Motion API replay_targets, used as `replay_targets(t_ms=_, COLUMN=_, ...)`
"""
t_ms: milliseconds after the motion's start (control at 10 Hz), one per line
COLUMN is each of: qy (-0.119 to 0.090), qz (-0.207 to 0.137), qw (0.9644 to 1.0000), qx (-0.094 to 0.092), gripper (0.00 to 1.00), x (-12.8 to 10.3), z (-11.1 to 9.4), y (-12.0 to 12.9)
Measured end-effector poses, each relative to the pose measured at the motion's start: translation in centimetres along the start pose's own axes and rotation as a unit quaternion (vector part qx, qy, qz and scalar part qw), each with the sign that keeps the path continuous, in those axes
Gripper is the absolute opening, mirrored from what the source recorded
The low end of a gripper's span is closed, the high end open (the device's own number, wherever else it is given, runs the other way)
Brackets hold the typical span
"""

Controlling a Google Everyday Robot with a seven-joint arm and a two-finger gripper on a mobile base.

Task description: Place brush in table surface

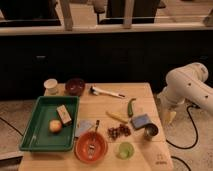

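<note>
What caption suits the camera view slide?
Brush lies on the table surface near its far edge; the gripper hangs beside the table's right edge, apart from it.

The robot's arm (187,85) is clad in smooth white shells, thick and rounded at the joints, with soft grey shading along the undersides. It tapers to a paler, cream-tinted gripper (169,116), which points down just beside the right edge of the table surface (142,97). A thin black cable (191,131) curves below the arm.
</note>
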Motion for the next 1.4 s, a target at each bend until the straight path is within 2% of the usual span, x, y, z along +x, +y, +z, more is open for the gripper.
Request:
replay_targets(t_ms=200, qy=-0.015, qz=0.001, qw=0.9999, qx=0.002, gripper=0.80, x=-2.9, z=0.2, y=-0.5)
replay_targets(t_ms=500, qy=-0.023, qz=0.003, qw=0.9997, qx=0.004, gripper=0.80, x=-3.4, z=0.3, y=-0.9)
replay_targets(t_ms=800, qy=-0.050, qz=0.011, qw=0.9986, qx=0.013, gripper=0.80, x=-6.5, z=0.8, y=-2.3)
replay_targets(t_ms=1400, qy=-0.086, qz=0.021, qw=0.9958, qx=0.024, gripper=0.80, x=-9.0, z=1.9, y=-4.3)
